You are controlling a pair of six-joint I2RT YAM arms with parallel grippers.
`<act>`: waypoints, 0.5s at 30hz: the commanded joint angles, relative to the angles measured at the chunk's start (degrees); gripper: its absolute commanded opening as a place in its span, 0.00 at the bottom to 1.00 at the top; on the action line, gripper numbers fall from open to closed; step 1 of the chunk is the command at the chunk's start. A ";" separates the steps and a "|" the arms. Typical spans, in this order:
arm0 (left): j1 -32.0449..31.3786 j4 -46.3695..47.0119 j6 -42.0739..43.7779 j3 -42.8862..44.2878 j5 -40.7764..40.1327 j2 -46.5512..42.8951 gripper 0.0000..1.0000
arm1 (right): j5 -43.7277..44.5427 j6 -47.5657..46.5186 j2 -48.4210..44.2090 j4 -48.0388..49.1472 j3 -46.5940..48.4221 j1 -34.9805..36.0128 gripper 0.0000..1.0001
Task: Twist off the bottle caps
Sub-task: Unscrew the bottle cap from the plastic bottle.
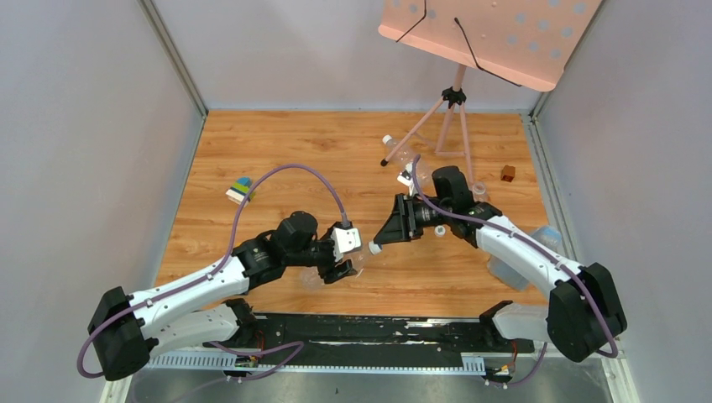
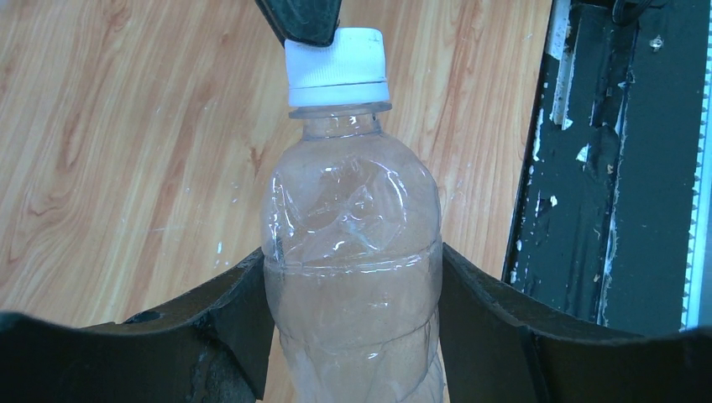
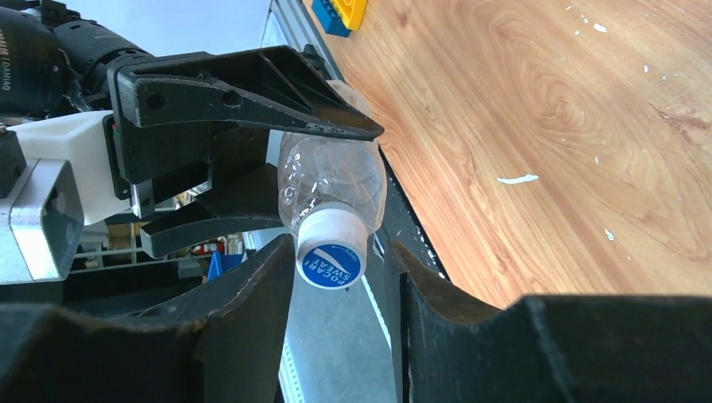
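The clear plastic bottle is clamped around its body by the left claw, one dark finger pressed to each side. In the top view the bottle lies about level over the near part of the tabletop. Its long axis runs from lower left to upper right, neck end aimed at the right arm. The white cap sits on that end, screwed down on the neck, and its flat top carries a round blue label.

The right claw meets the cap head-on. Its fingers are parted, one on either side of the cap. One lies close against it and a narrow gap shows at the other, so it is not gripping.

The tabletop is orange-brown wood grain, marked here and there with small white flecks. A black strip runs along its near edge, where the arms are mounted. Plain grey walls close in the left, right and far sides.

At the far side stands a tripod carrying a tilted pink board. A second bottle lies just left of its legs, its own second cap pointing away. A brown cube rests near the right wall, and a small stack of coloured blocks sits toward the left.
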 commanded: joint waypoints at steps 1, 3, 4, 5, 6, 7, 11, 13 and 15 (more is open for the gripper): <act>0.02 1.51 1.07 2.15 1.45 -0.24 0.12 | -3.79 -1.09 1.25 1.61 3.17 0.21 0.44; 0.00 1.73 0.94 1.96 1.15 -0.34 0.12 | -4.79 -1.15 1.66 1.74 3.16 0.30 0.43; 0.04 1.33 0.67 2.08 0.85 -0.42 0.12 | -5.47 -1.29 1.77 1.75 3.09 0.30 0.44; 0.02 0.87 0.59 2.50 0.67 -0.43 0.13 | -5.87 -1.45 1.85 1.75 3.00 0.38 0.45; 0.00 0.02 0.47 2.70 0.43 -0.48 0.13 | -6.00 -1.44 1.80 1.75 2.90 0.39 0.45; 0.00 -0.31 0.50 2.92 0.33 -0.51 0.13 | -6.02 -1.54 1.78 1.75 2.77 0.39 0.46; 0.00 -0.49 0.67 2.74 -0.39 -1.01 0.13 | -6.43 -1.57 2.39 1.92 2.67 0.56 0.43; 0.00 -0.15 0.51 2.76 -0.31 -1.05 0.13 | -6.99 -1.53 3.05 1.92 2.84 0.76 0.41; 0.05 0.11 0.34 2.88 -0.25 -1.01 0.13 | -7.41 -1.61 3.54 1.92 3.05 1.19 0.42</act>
